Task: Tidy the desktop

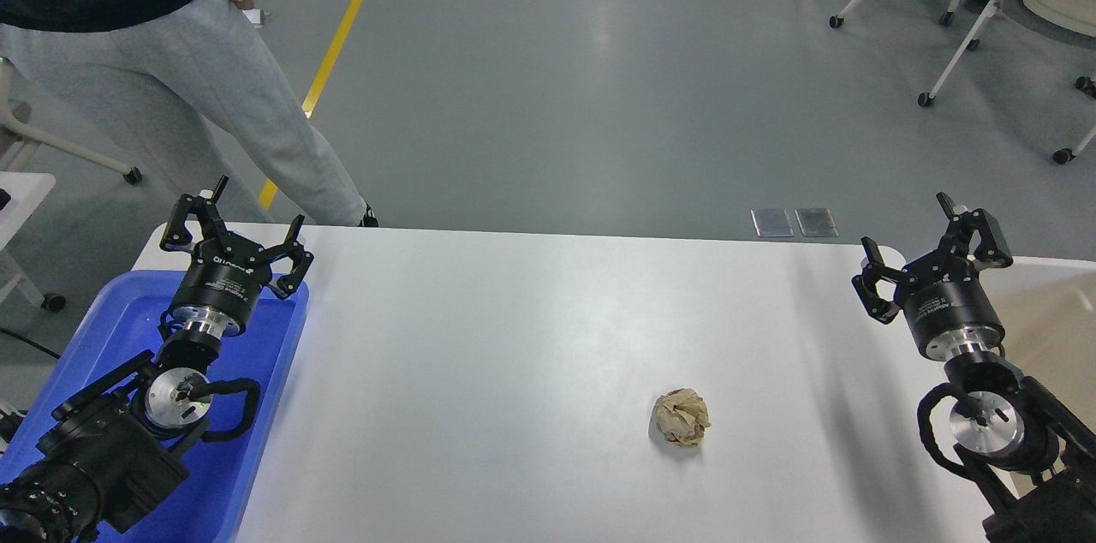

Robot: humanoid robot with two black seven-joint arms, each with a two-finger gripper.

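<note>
Far left, a person in grey sweatpants [197,89] stood on the floor just beyond the table's back-left corner. The blue tray [257,406] sat along the left edge of the desktop [514,337], and the left arm rose out over it. The left gripper [235,230] hung above the tray's far end near the back-left corner of the desktop, fingers spread wide, nothing between them. The desktop itself filled the middle of the view, white, wide, rounded at the corners. One crumpled ball of brown paper [681,417] lay on it, right of centre and toward the near edge, well apart from both grippers. The right gripper [933,256] hovered over the back-right corner of the desktop, fingers also spread wide and holding nothing. Beside it at the far right was a beige bin with a white rim [1049,312], mostly behind the right arm, so its contents, if any, could not be made out.
</note>
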